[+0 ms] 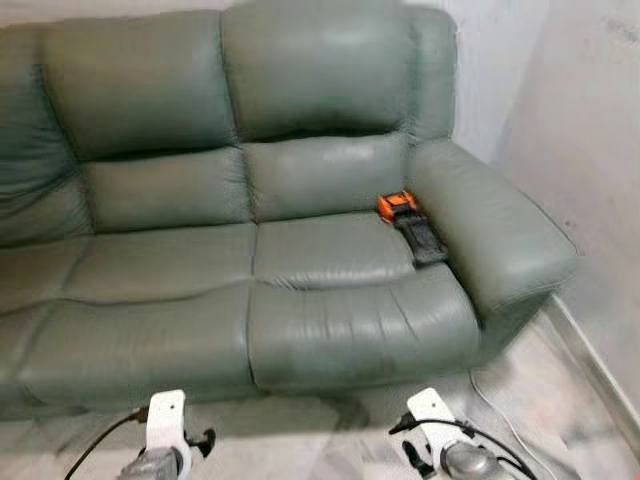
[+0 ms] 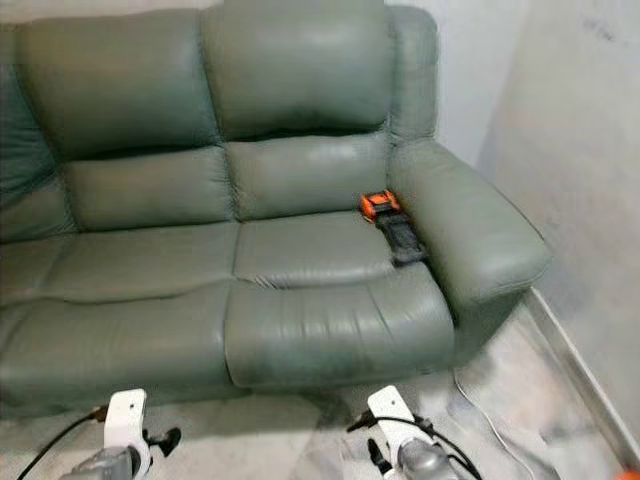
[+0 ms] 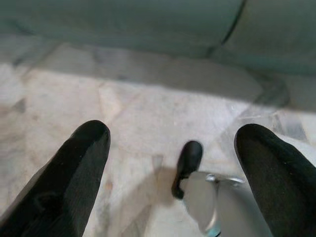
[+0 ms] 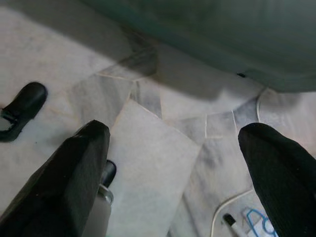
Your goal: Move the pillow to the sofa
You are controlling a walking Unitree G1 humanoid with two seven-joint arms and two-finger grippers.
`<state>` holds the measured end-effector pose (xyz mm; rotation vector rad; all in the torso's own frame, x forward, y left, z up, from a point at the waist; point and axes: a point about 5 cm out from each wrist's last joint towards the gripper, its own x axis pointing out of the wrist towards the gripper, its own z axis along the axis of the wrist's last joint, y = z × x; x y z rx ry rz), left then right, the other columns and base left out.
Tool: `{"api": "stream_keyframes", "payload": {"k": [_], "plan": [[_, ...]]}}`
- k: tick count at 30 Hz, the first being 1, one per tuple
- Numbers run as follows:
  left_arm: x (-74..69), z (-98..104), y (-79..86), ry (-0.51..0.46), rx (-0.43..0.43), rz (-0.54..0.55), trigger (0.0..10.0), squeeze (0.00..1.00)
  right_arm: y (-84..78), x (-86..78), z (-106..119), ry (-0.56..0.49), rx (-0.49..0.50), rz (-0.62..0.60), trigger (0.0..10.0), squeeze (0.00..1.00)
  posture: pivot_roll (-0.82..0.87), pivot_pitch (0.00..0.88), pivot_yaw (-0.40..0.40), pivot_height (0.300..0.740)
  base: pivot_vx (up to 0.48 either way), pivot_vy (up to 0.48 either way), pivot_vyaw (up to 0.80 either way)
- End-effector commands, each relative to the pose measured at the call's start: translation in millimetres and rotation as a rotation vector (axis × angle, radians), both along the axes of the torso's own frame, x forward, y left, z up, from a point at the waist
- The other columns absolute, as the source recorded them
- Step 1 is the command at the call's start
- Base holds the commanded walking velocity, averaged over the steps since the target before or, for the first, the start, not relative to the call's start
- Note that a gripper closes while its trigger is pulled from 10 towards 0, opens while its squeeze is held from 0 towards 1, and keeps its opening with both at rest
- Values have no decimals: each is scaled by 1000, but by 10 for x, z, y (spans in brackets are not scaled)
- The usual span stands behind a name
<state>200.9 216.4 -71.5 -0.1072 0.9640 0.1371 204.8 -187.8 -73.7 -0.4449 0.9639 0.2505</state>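
Oddly, no pillow can be made out anywhere on or around the sofa (image 1: 250, 260), so its whereabouts cannot be told. As a judgement from the task alone, a pillow should be light, soft and yielding, likely to sag if pinched at one corner, so a hold across the middle of a long edge, or one gripper at each end, looks the safer choice. One green leather sofa stands ahead, running from 9 o'clock across to 3 o'clock in the head views, with three seat cushions and three back cushions in sight. One small orange and black device (image 1: 411, 227) lies on the seat at about 2 o'clock, tucked against the armrest (image 1: 490, 230). Two grippers hang low near the marble floor (image 3: 148, 118): the left gripper (image 3: 173, 143) at 7 o'clock and the right gripper (image 4: 173, 143) at 5 o'clock, each with its two black fingers spread wide apart and holding nothing. One thin white cable (image 1: 495, 405) trails over the floor at about 5 o'clock, beside the sofa's front corner. One pale wall (image 1: 590, 120) rises at 3 o'clock. The step in hand appears to be finding the pillow first.
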Motion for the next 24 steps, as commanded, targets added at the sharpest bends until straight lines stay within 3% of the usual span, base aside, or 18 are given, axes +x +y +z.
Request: {"api": "stream_keyframes", "payload": {"k": [1, 20, 24], "plan": [[-28, 2, 76, 1, 17, 26, 10000, 0, -4, -13, -8, 6, -6, 3, 10000, 0, 67, 0, 34, 740, 0, 0, 800], [31, 40, 68, -68, -4, 44, 10000, 0, 29, 24, 7, 2, -18, 22, 10000, 0, 66, 0, 34, 740, 0, 0, 800], [37, 49, 85, -74, 25, 28, 10000, 0, 31, 26, 8, 2, -18, 22, 10000, 0, 66, 0, 34, 740, 0, 0, 800]]}}
